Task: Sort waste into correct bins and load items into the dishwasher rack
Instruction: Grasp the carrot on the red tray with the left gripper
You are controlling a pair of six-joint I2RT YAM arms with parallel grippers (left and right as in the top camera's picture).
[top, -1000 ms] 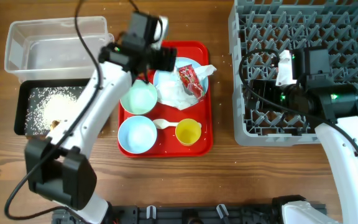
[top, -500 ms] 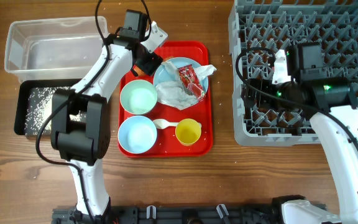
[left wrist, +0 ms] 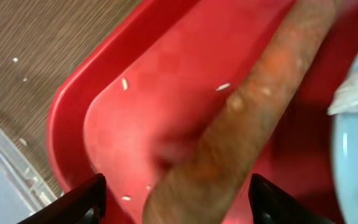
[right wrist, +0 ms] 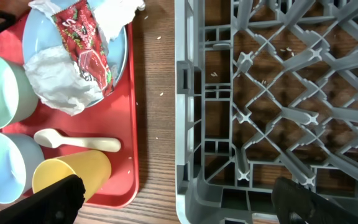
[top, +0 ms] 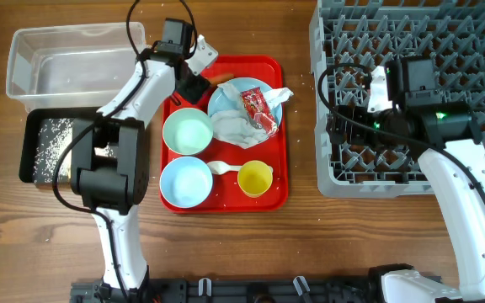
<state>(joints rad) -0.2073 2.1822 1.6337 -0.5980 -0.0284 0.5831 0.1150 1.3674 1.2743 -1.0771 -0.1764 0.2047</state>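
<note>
While the overhead view buries it under the arm, the left wrist view shows the orange carrot [left wrist: 253, 118] lying on the red tray [left wrist: 160, 74], right between the fingers of the left hand [left wrist: 179, 199], which is spread wide and not gripping. The right hand [right wrist: 179, 199] gapes empty above the edge of the rack [right wrist: 278, 93].

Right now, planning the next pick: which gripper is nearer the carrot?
Left. The left gripper is right over the carrot on the red tray; the right gripper is off over the rack.

Brown wooden table [top: 310, 236] — fine grain running left to right, soft even light
</note>
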